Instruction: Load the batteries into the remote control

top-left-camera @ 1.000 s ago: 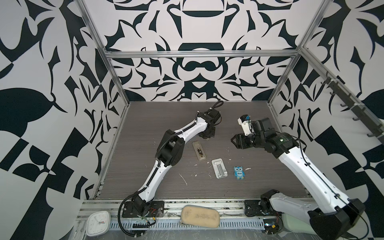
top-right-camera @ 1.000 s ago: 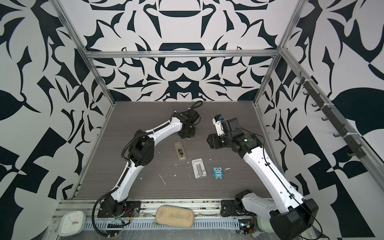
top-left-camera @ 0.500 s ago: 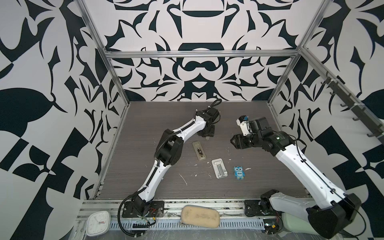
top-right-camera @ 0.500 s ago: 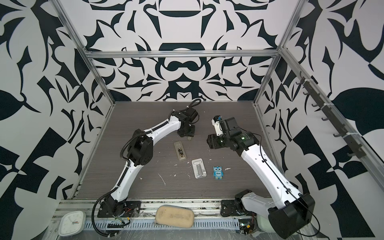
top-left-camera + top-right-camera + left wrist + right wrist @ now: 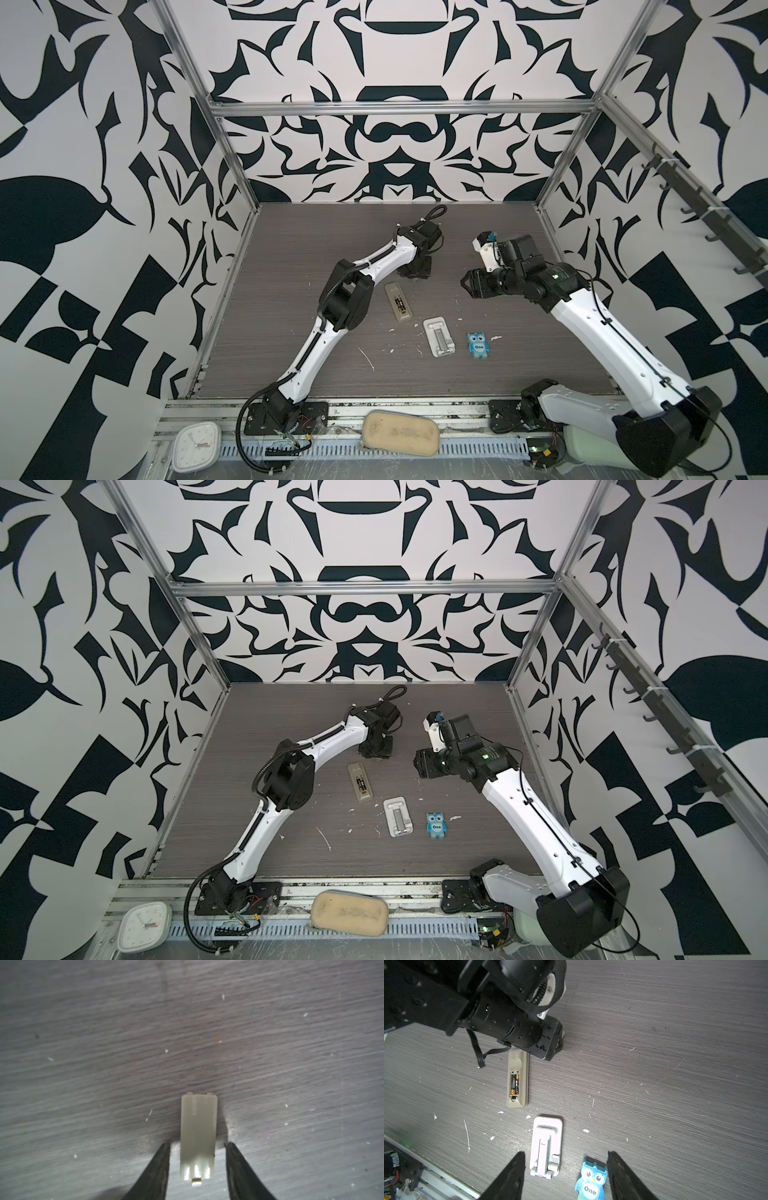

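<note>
L gripper (image 5: 197, 1144): jaws part-open, straddling a small beige plastic battery cover (image 5: 198, 1138) lying flat on the grey woodgrain table (image 5: 83, 1064). Gap each side, nothing held. Cover's long axis runs along the fingers, so closing would pinch its short width.

Slim greyish remote control (image 5: 517, 1080) lies back-up just front of L gripper. Both dark gold-ended batteries (image 5: 514, 1084) sit in the bay.

R gripper (image 5: 565, 1152) wide open, empty, farther off.

Next, prob.: L grips cover, fits it.

The right wrist view's edge crops the blue owl figure (image 5: 590, 1183), and the left arm (image 5: 508, 1028) covers one end of the remote control (image 5: 517, 1102) there. In both top views the left gripper (image 5: 415, 270) largely hides the battery cover (image 5: 197, 1136).
</note>
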Available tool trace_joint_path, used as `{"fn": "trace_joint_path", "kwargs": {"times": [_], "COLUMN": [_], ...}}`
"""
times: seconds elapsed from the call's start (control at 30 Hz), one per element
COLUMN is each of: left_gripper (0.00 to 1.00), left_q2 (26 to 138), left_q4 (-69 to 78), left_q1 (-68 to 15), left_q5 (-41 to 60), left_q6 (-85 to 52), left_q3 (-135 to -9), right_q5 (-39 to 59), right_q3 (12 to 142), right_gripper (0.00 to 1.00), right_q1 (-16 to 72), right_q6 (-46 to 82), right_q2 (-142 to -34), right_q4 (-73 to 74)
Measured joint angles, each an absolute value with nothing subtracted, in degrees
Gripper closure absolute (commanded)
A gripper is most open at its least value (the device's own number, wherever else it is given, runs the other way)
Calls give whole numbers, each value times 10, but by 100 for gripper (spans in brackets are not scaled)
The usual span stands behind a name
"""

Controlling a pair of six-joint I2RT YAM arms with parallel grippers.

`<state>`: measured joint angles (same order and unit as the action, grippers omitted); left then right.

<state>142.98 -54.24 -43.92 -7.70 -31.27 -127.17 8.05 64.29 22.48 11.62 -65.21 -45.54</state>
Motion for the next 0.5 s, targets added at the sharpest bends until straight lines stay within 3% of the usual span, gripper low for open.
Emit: {"fn": "trace_joint_path", "kwargs": {"times": [0.5], "left_gripper": [71], "left_q2": [1440], "left_q4": [-568], "left_q1": [-452], "left_q5": [-116], "left_q6": [-306], "left_q3": [-1289], "right_q5": [78], "right_q3": [641], "right_gripper": [34], "right_q1": [225], "right_q6": [116], "right_q2": [-652], "right_q4": [-456]}}
